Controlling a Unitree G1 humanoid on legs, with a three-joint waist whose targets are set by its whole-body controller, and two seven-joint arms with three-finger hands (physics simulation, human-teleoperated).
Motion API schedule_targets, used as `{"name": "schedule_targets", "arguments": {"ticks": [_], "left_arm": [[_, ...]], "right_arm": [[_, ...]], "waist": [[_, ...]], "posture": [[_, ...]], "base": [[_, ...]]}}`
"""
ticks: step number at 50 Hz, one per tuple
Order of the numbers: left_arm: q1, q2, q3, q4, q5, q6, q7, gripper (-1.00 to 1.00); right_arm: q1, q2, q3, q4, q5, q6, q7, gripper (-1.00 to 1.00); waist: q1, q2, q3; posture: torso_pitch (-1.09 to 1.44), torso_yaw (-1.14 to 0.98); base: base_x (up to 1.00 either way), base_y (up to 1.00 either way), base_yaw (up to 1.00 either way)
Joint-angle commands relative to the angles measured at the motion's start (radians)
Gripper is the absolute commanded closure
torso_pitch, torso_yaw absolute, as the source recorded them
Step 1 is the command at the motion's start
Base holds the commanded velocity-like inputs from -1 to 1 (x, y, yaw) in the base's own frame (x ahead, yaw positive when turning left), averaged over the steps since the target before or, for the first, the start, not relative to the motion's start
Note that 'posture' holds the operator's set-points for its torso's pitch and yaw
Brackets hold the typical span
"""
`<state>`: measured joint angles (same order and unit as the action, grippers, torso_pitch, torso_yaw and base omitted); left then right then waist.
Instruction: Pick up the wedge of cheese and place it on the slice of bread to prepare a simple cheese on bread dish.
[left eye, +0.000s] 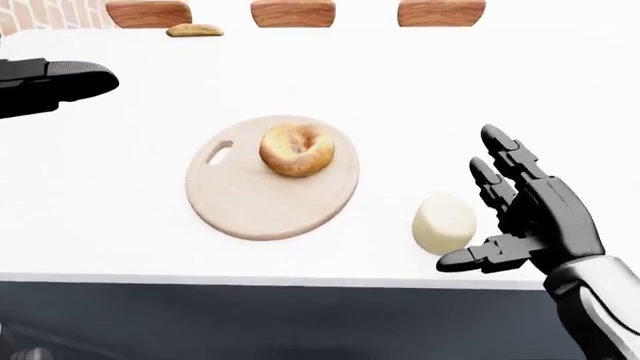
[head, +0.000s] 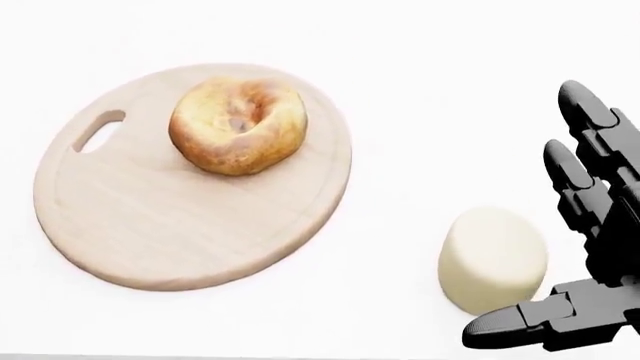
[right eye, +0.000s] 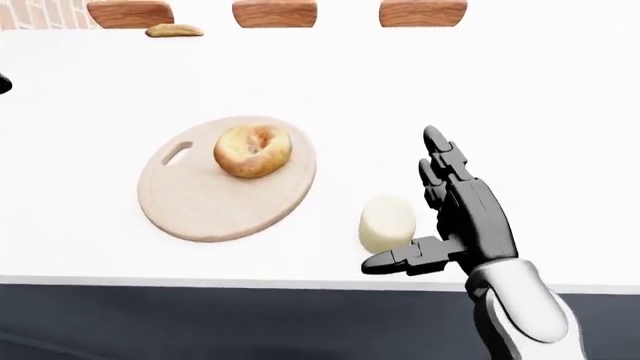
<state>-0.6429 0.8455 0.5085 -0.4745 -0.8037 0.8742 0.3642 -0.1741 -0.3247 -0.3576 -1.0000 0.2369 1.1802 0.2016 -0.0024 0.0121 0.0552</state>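
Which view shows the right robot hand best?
The right-eye view: the whole open right robot hand shows with its forearm, beside the cheese. The left-eye view shows nearly the same, cropped lower right; the head view cuts it at the right edge.
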Motion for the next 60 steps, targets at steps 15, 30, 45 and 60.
{"name": "schedule_targets", "arguments": {"ticks": [15, 30, 45, 60], "left_arm": [[-0.022, 0.016, 0.015, -0.030, 0.008, -0.021, -0.001, -1.00], [-0.031, 0.018, 0.016, -0.026, 0.010, -0.016, -0.001, -1.00], [-0.025, 0.016, 0.015, -0.021, 0.010, -0.023, 0.003, -1.00], [-0.029, 0.008, 0.010, -0.024, 0.025, -0.021, -0.009, -1.00]], "right_arm": [[-0.016, 0.053, 0.051, -0.014, -0.224, -0.037, 0.133, -0.99], [0.001, 0.084, 0.086, 0.033, -0.330, -0.087, 0.195, -0.71], [0.008, 0.103, 0.102, 0.044, -0.396, -0.105, 0.243, -0.54], [0.004, 0.107, 0.101, 0.049, -0.432, -0.111, 0.263, -0.23]], "waist": [[-0.005, 0.012, -0.023], [-0.007, 0.017, -0.022], [-0.007, 0.019, -0.023], [-0.006, 0.019, -0.024]], "posture": [[0.00, 0.00], [0.00, 0.00], [0.00, 0.00], [0.00, 0.00]], "base": [[0.00, 0.00, 0.00], [0.00, 0.00, 0.00], [0.00, 0.00, 0.00], [0.00, 0.00, 0.00]]}}
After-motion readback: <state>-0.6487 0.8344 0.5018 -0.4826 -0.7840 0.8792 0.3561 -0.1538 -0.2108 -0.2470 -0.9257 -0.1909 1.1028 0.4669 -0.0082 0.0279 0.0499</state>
